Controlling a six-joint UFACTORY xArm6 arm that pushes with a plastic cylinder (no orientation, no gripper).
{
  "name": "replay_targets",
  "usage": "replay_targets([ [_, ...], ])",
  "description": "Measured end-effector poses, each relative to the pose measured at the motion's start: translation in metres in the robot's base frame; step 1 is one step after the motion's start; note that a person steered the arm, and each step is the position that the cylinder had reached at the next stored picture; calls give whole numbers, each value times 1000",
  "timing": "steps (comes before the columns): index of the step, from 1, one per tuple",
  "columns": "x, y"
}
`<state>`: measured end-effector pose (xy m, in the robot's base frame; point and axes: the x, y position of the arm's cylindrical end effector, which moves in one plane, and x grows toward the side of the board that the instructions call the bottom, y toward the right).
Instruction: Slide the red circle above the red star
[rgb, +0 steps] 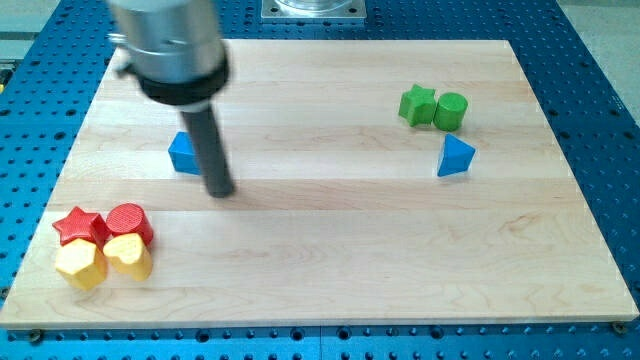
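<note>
A wooden board (330, 250) lies on a blue perforated table (600, 90). Near the view's top right, a green star (417, 104) touches a green cylinder (451, 110), with a blue triangle (455, 157) just below them. Another blue block (182, 153) sits left of centre, partly hidden. At the bottom left, two yellow blocks, one hexagonal (80, 264) and one heart-shaped (128, 256), sit side by side.
</note>
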<state>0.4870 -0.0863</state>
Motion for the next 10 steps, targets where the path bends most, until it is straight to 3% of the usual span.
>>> replay_targets([
  [1, 111, -14],
  [2, 119, -94],
  [3, 77, -130],
  [4, 53, -130],
  [7, 33, -66],
  [9, 13, -68],
  [10, -10, 18],
])
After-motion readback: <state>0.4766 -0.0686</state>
